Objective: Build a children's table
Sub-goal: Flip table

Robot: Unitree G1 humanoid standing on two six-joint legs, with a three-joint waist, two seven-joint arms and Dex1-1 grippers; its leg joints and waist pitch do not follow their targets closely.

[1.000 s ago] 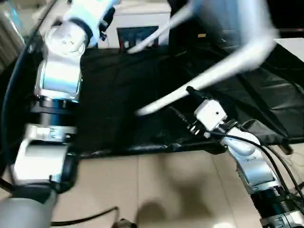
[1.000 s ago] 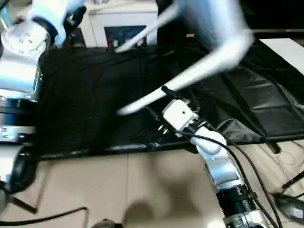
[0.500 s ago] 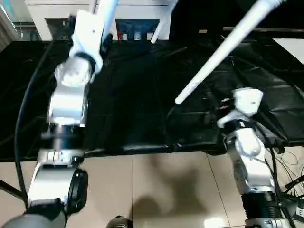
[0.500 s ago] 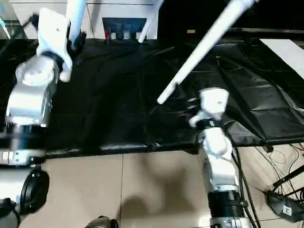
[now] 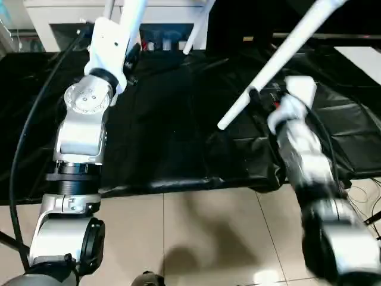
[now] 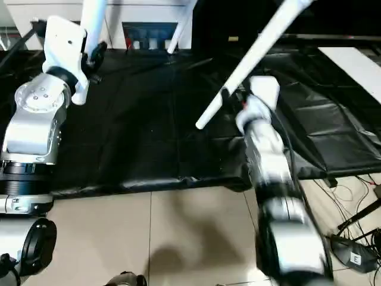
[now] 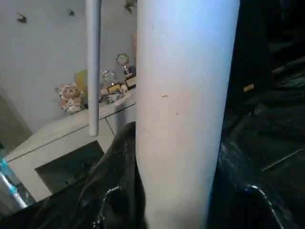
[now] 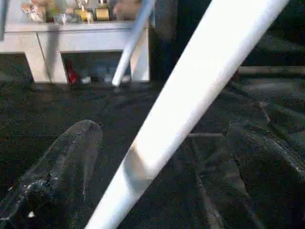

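Note:
Four white tapered legs of the children's table hang into view from above; its top is out of view. My left gripper is raised at the far left and shut on one upright leg, its black fingers pressed against both sides. A slanted leg runs down to a free end over the black cloth. My right gripper stands open around the lower part of that leg, its fingers clear of it on either side. Two thinner-looking legs hang farther back.
Black sheeting covers the work surface, with its front edge folded over a tiled floor. A white cabinet with small items stands behind. A flat white panel lies at the right, and cables lie on the floor.
My right arm has swung level over the cloth, so its open fingers now straddle the slanted leg. The left gripper keeps its hold on the upright leg. The camera has shifted.

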